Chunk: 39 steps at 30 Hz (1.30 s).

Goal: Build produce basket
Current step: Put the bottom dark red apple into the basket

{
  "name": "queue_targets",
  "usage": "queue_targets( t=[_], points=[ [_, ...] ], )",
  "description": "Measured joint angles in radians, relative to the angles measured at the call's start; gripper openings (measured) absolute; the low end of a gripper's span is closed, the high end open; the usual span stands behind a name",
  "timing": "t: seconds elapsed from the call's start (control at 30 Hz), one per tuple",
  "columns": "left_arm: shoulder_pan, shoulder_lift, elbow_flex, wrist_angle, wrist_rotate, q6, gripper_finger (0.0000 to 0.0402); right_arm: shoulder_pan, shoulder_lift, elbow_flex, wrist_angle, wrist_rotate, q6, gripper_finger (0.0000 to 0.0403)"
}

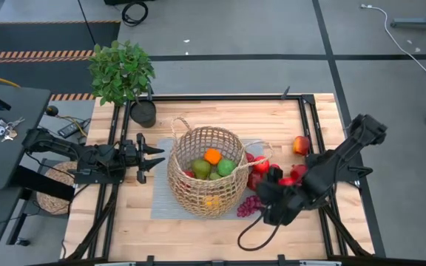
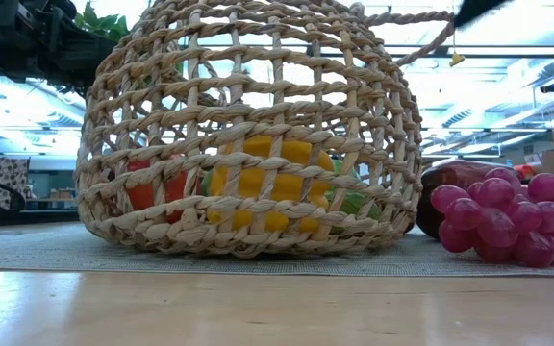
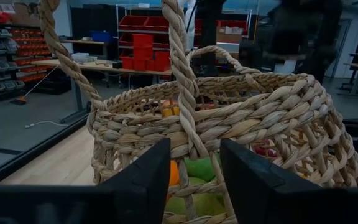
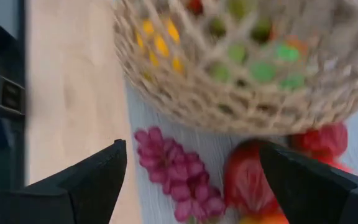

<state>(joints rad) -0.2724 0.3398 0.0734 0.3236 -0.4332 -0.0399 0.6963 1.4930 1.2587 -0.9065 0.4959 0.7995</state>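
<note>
Basket (image 1: 207, 171) sat mid-tabletop (image 1: 124, 214), partly filled; grape bunch (image 1: 249, 206), apple (image 1: 301, 145) and red pieces remained outside. Right claw (image 1: 266, 193) hovered spread over grapes; left claw (image 1: 148, 157) apart beside basket.

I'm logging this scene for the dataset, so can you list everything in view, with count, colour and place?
basket: one, tan wicker, centre of the table on a mat.
produce in basket: several pieces, orange, green, yellow, red.
grape bunch: one, purple, on the mat right of the basket.
red produce: several, beside the basket's right side.
apple: one, red-yellow, alone on the wood farther right.
mat: one, grey, under the basket.
potted plant: one, green in a black pot, far left corner.
left gripper: fingers open, at the basket's left rim.
right gripper: fingers open, above the grapes.
</note>
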Motion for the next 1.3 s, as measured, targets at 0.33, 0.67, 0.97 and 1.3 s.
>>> queue_targets(
  t=[0.33,0.67,0.97,1.3],
  points=[
    [0.000,0.000,0.000,0.000,0.000,0.000,0.0150,0.052,0.026,-0.256,0.013,0.125,0.316,0.0368],
    [0.000,0.000,0.000,0.000,0.000,0.000,0.0147,0.114,0.028,-0.427,0.184,0.376,0.403,0.0368],
    [0.000,0.000,0.000,0.000,0.000,0.000,0.0146,0.065,0.028,-0.556,0.404,0.437,0.279,0.0368],
    [0.000,0.000,0.000,0.000,0.000,0.000,0.0150,-0.026,0.028,-0.642,0.585,0.390,0.165,0.0368]
  ],
)
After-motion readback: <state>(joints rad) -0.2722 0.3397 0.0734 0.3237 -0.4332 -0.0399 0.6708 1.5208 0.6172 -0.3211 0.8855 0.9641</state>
